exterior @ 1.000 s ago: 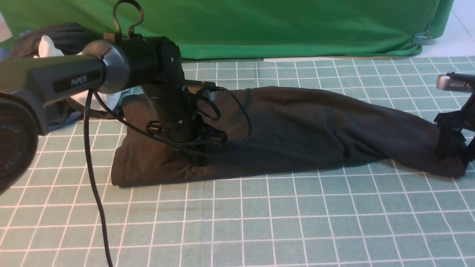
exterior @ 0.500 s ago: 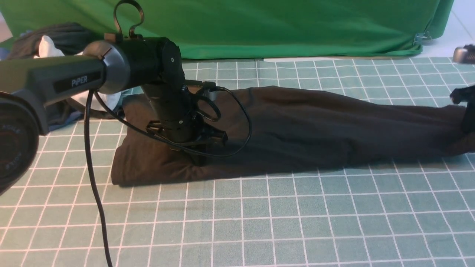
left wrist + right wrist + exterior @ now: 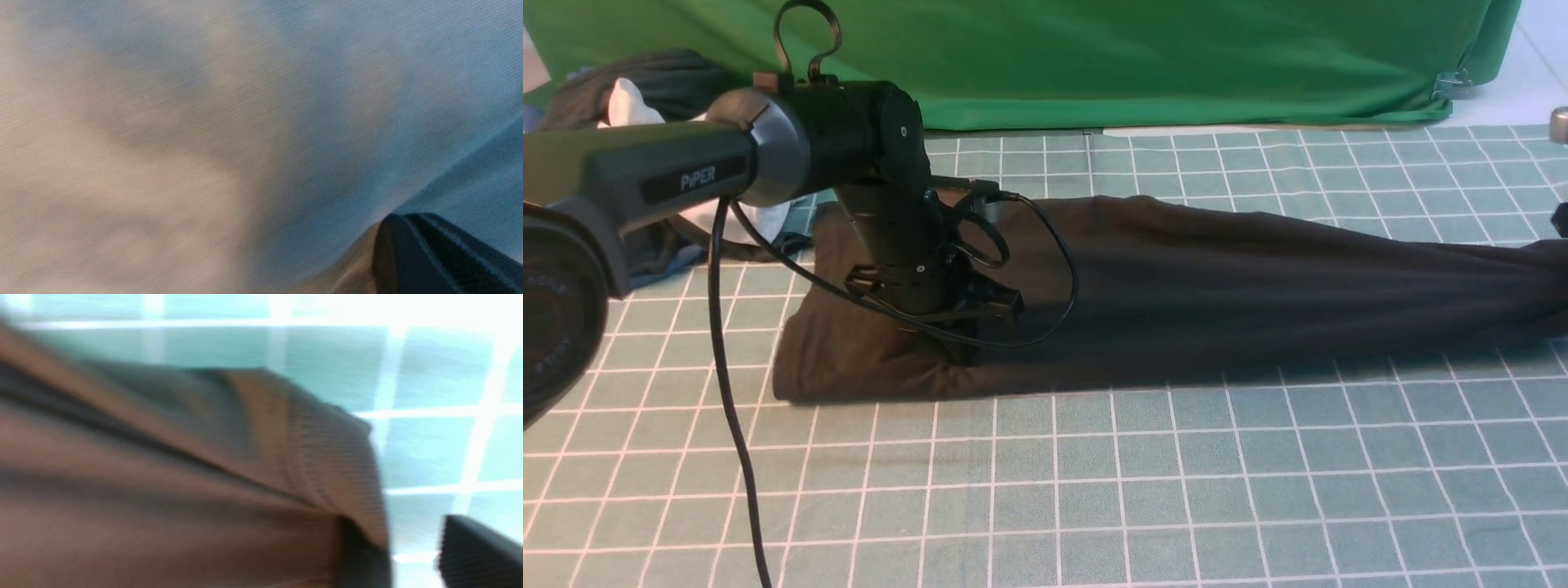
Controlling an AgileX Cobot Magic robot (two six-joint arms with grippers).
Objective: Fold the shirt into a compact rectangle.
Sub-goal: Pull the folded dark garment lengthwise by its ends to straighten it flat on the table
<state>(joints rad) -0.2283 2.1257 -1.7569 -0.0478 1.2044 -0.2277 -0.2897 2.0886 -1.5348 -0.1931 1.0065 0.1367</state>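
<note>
The shirt (image 3: 1217,286) is lying on the green grid mat (image 3: 1094,490) as a long, dark, narrowed band, running from left of centre to the right edge of the front view, with lengthwise creases along it. The left gripper (image 3: 957,343) is pointing straight down and pressing into the shirt near its left end, where the cloth is puckering around it. The fingertips are sitting sunk in the fabric, and the left wrist view is showing only one dark ribbed finger (image 3: 433,253) against blurred knit, but the jaws are shut. The right gripper (image 3: 412,551) is working at the shirt's far right end. The right wrist view is blurred: a ribbed hem is draping over one finger (image 3: 361,555), the other finger is standing apart with mat showing between them, and whether cloth is pinched cannot be told. A black cable (image 3: 727,392) is hanging from the left arm. A white garment (image 3: 629,106) and a dark clothes bundle (image 3: 678,77) are lying at the back left, before the green backdrop (image 3: 1176,57).
</note>
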